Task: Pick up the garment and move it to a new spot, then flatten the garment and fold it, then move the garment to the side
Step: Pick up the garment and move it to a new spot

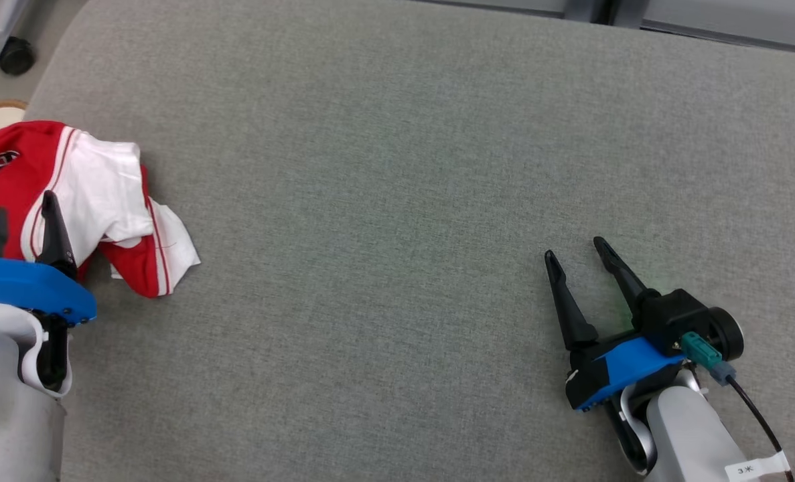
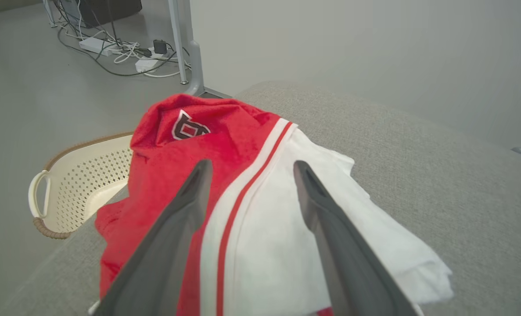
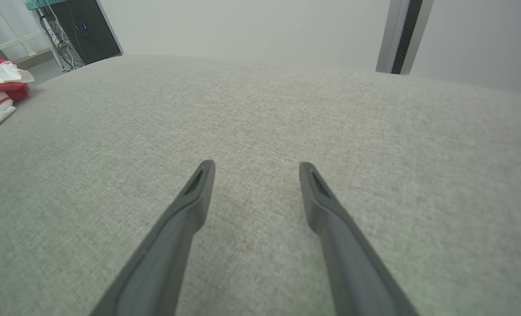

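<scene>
Nearest, the left gripper [image 1: 23, 207], its two long dark fingers spread wide and empty, hangs over the near part of the crumpled red-and-white fabric garment [image 1: 102, 194]. The right gripper [image 1: 574, 248], likewise spread and holding nothing, sits well apart above the grey woven-cloth tabletop [image 1: 397, 134]. The garment lies bunched at the table's left edge. Beyond it, lower down, stands a cream perforated plastic basket [image 2: 84, 180].
</scene>
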